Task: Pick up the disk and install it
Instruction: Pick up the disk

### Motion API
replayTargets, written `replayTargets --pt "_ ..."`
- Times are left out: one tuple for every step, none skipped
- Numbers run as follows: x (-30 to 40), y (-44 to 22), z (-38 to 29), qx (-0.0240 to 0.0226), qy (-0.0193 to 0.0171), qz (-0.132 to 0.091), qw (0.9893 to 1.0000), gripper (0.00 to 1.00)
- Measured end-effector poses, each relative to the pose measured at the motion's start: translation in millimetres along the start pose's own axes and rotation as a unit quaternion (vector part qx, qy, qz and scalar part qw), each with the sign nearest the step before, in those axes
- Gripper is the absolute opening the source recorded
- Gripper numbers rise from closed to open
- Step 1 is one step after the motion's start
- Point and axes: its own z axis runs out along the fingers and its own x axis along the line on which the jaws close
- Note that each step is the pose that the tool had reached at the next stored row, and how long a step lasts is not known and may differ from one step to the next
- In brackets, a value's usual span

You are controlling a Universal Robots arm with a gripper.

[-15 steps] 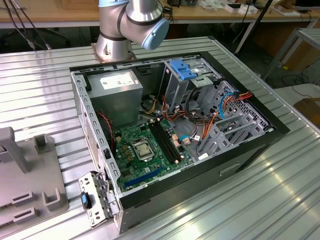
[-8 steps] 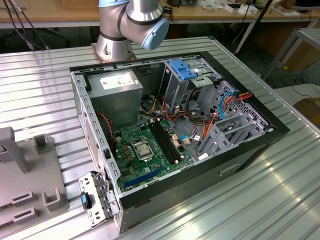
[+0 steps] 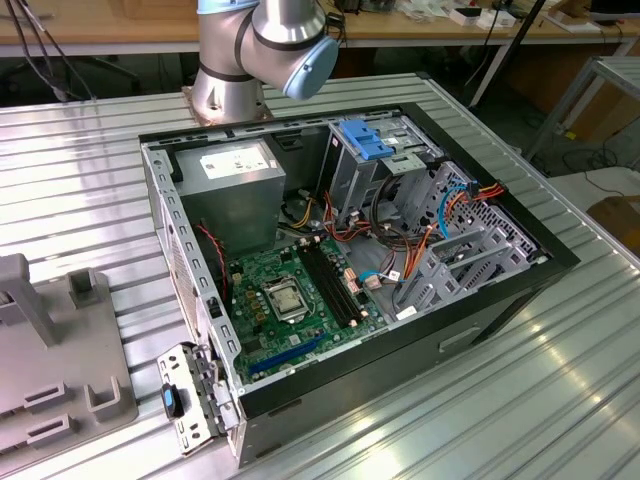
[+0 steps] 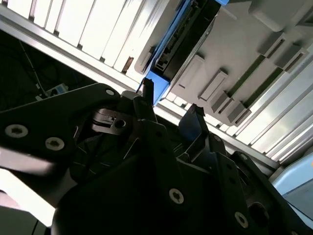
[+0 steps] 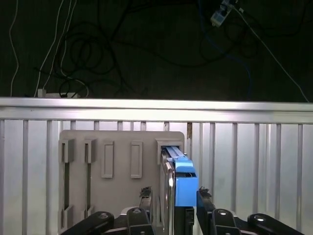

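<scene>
While the open computer case (image 3: 350,250) takes up the middle of the ribbed aluminium bench (image 3: 80,180) in the exterior view, a matt grey moulded holder (image 3: 60,350) with upright posts and slots lies at the bench's edge on the exterior view's left, well apart from the case. Inside the case, a pale blue ribbed bracket (image 3: 362,138) caps the bare steel drive cage near the far wall.

In the second wrist view, the black gripper (image 4: 171,103) points at the same holder (image 4: 234,54). The disk (image 4: 166,54) stands on edge in one of its slots, a glossy blue rail running along a dark, flat body. The disk's long axis runs straight away from the gripper, so its near end lies between the two fingertips (image 4: 146,93).

In the first wrist view, the disk (image 5: 178,171) is seen end-on: a thin grey metal plate beside a blocky bright blue plastic end, seated in the end slot of the holder (image 5: 117,142) nearest the bench's bare ribs (image 5: 244,161). The gripper (image 5: 174,193) straddles it, released. One finger (image 5: 145,198) shows a sliver of holder between itself and the metal face, and the other sits just beside the blue plastic. My judgement is that nothing is clamped yet.
</scene>
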Motion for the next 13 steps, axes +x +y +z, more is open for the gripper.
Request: replayTargets --pt "0.0 -0.1 1.4 -0.0002 0.0 0.0 1.0 0.48" --pt "-0.3 -0.1 3.2 -0.0005 0.0 -0.001 1.0 0.48" --pt "-0.9 0.0 4.6 -0.0006 0.0 -0.003 1.0 0.48" --pt "-1.7 0.0 6.1 -0.0006 0.0 -0.003 1.0 0.48" --pt "-2.6 -0.1 7.0 -0.0006 -0.0001 -0.003 1.0 0.48" --pt "-3.9 -0.1 7.8 -0.0008 -0.0001 -0.003 1.0 0.48" --pt "-4.7 -0.1 8.0 -0.0008 0.0007 -0.003 1.0 0.48" --pt "-4.7 -0.1 8.0 -0.0008 0.0009 -0.003 1.0 0.48" --pt "-4.7 -0.1 8.0 -0.0008 0.0011 -0.003 1.0 0.48" --pt "-4.7 -0.1 8.0 -0.0008 0.0011 -0.003 1.0 0.48" --pt "-4.8 -0.1 8.0 -0.0008 0.0012 -0.003 1.0 0.48" --pt "-4.8 -0.1 8.0 -0.0008 0.0013 -0.003 1.0 0.48" --pt "-4.8 -0.1 8.0 -0.0009 0.0014 -0.003 1.0 0.48"
